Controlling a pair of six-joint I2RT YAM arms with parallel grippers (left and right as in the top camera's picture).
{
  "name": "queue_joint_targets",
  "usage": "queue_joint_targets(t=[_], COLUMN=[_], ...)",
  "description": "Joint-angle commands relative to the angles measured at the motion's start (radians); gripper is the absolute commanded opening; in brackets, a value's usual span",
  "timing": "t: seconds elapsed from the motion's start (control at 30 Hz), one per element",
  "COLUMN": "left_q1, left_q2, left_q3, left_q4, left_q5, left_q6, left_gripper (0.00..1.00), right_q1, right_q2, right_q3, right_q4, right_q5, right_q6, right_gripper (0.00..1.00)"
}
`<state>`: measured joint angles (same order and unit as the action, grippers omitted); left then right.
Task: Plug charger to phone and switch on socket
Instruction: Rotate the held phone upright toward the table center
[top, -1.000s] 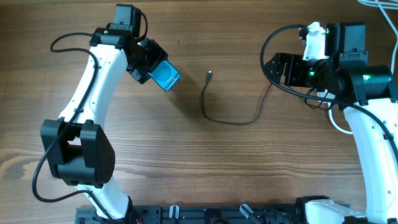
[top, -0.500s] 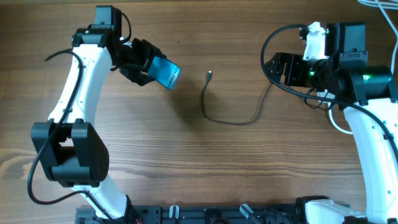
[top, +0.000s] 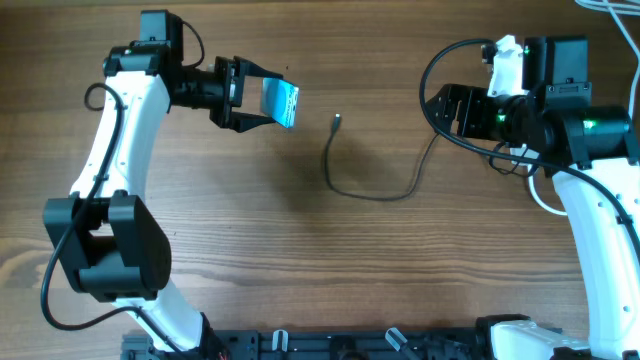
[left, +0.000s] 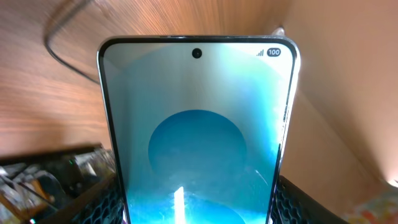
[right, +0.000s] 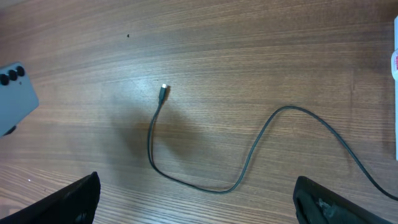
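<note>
The left fingers (left: 297, 202) grip the lit phone (top: 283, 103) above the tabletop (top: 300, 260), its long axis pointing toward the connector tip (top: 337, 121) of the charger (top: 372, 196), just beyond them. The right fingers (right: 74, 199), spread wide, hover farther off.

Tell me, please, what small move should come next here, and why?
Probably the right gripper, open and empty, should descend toward the free tip of the charger, which lies untouched on the table, since the left gripper holds the phone lifted with nothing plugged in.
</note>
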<state>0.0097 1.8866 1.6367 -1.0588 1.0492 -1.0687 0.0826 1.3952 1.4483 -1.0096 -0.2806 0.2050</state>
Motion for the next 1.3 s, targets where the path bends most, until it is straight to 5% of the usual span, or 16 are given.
queue_joint_targets(t=[0.0,0.1,1.27], left_q1=[0.015,0.015,0.015], left_q2=[-0.043,-0.043,-0.043], left_q3=[0.024,0.024,0.024], left_q4=[-0.013,-0.024,-0.113], left_q5=[0.137,0.137,0.136], left_q6=[-0.073,-0.151,-0.151], left_gripper=[0.04,0.04,0.04], right_q1=[0.003,0.003,0.003], right_q2=[0.008,0.008,0.008], right_q3=[0.023,0.023,0.023], right_q4=[0.0,0.0,-0.001], right_q5=[-0.009,-0.009,-0.008], right_q6=[0.008,0.007,0.007], right_gripper=[1.0,1.0,1.0])
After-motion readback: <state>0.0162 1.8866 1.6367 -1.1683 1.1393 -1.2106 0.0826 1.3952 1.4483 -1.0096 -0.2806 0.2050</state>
